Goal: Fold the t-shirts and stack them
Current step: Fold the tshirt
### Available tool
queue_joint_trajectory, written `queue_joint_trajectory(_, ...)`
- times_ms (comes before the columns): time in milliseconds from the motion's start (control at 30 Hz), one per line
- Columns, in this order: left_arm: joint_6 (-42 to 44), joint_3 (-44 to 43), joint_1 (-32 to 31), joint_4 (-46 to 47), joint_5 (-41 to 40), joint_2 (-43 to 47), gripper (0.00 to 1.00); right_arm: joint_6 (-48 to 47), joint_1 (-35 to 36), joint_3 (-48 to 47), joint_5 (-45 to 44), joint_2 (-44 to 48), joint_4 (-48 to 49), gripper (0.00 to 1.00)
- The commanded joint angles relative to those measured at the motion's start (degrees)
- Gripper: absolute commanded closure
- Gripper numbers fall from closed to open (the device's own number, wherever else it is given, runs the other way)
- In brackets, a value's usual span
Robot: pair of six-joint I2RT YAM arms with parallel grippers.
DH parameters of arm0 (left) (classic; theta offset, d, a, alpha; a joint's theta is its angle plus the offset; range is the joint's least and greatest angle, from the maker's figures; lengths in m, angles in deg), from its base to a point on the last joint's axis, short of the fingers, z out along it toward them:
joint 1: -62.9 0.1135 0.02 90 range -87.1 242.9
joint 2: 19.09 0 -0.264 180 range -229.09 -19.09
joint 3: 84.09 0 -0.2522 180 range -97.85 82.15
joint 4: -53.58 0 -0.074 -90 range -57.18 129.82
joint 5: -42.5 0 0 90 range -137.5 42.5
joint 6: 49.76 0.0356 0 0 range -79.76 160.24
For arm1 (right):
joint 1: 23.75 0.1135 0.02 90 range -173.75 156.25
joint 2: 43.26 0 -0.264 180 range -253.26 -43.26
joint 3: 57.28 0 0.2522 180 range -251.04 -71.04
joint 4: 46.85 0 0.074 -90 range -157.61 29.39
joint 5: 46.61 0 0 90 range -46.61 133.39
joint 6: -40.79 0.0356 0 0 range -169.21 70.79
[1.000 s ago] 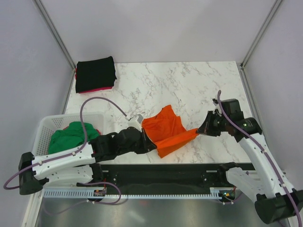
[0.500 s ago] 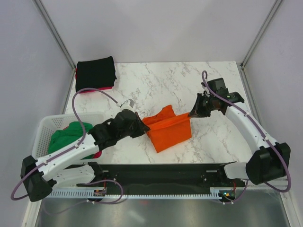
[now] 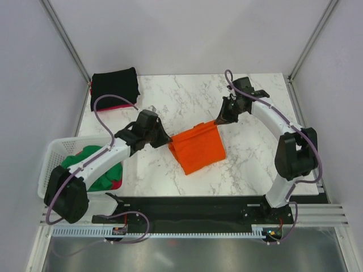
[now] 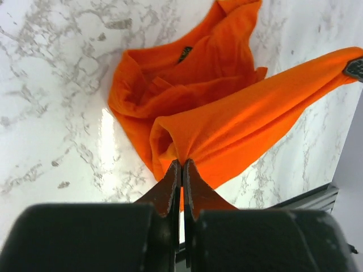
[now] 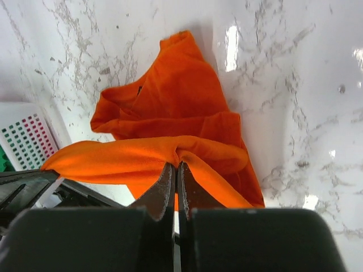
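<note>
Found the orange t-shirt [image 3: 197, 150] at centre of the overhead frame on the marble table [image 3: 187, 102], one edge lifted and drawn taut between both grippers, the rest draped down toward lower centre.

Saw the left arm running from lower left up and right toward centre, forearm low over the table, wrist pointed right. Logged the left gripper [image 3: 163, 139] at the shirt's left corner, fingers pressed together and pinching a bunched fold of orange cloth; confirmed in the left wrist view, with the taut band running to upper right of that frame and crumpled fabric lying on the marble beyond.

Saw the right arm rising from lower right, bending up the right side, then arcing back left and down toward centre. Logged the right gripper [image 3: 219, 120] at the shirt's upper right corner, fingers likewise closed tight on an orange fold; same in the right wrist view.

Noted a folded black t-shirt [image 3: 114, 89] at upper left, stacked on a pink-red t-shirt [image 3: 113, 107] showing at its lower edge. Noted a green t-shirt [image 3: 91, 158] heaped in the white basket [image 3: 54, 156] at left.
</note>
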Motion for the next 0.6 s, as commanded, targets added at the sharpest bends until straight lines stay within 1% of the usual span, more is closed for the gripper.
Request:
queue_joint_trajectory(0,6.1,-2.3,5.6,-0.4,3.1,-4.1,0.98,-0.6,-0.4,-7.6,-4.7,-5.1,3.4,0.97)
queue_joint_trajectory(33,6.4,-2.8,6.6,-0.2,3.7,-5.3,0.97,-0.6,-0.4,-8.9,-4.6,-6.5,3.5,0.95)
queue_joint_trajectory(67,7.0,-4.0,7.5,0.0,4.1,-8.0,0.95,-0.5,0.2,-10.5,-4.5,-9.5,3.3,0.93)
queue_joint_trajectory(133,7.5,-5.2,10.4,1.3,6.8,-10.8,0.89,-0.7,0.7,-15.8,-4.1,-12.6,2.7,0.72)
queue_joint_trajectory(167,9.1,-6.7,11.1,2.2,10.0,-13.5,0.72,-1.3,1.1,-20.2,-4.2,-15.8,1.9,0.47)
queue_joint_trajectory(200,10.1,-8.2,12.5,2.4,11.2,-15.5,0.63,-1.7,1.3,-22.5,-5.1,-17.4,-0.9,0.38)
queue_joint_trajectory(233,11.2,-12.0,12.9,0.9,11.7,-17.1,0.57,-2.1,1.5,-24.6,-5.5,-19.3,-2.1,0.32)
queue_joint_trajectory(267,13.3,-14.3,13.1,-0.8,12.1,-20.4,0.51,-2.4,1.8,-27.3,-6.2,-19.5,-3.2,0.29)
queue_joint_trajectory(300,14.5,-16.8,13.1,-2.5,12.3,-21.5,0.5,-2.4,1.9,-27.5,-7.8,-19.2,-4.4,0.29)
queue_joint_trajectory(333,15.1,-20.6,13.2,-4.2,12.5,-22.1,0.46,-2.4,2.0,-26.7,-8.5,-16.6,-4.1,0.29)
queue_joint_trajectory(400,15.1,-21.6,12.7,-6.1,13.2,-20.6,0.45,-2.6,2.8,-21.7,-10.4,-13.1,-1.7,0.29)
queue_joint_trajectory(433,14.7,-20.8,12.4,-6.2,12.7,-19.3,0.45,-2.7,3.1,-19.3,-10.4,-9.3,-0.7,0.29)
queue_joint_trajectory(467,13.8,-20.2,11.9,-6.2,11.3,-18.0,0.45,-2.6,3.3,-13.9,-9.9,-7.3,0.5,0.3)
queue_joint_trajectory(533,12.9,-18.1,9.6,-6.0,10.7,-14.1,0.45,-1.8,3.6,-7.6,-5.7,-1.9,4.7,0.31)
queue_joint_trajectory(567,11.7,-17.3,8.6,-6.0,9.8,-13.0,0.46,-1.5,3.8,-1.1,-4.0,-0.3,6.4,0.33)
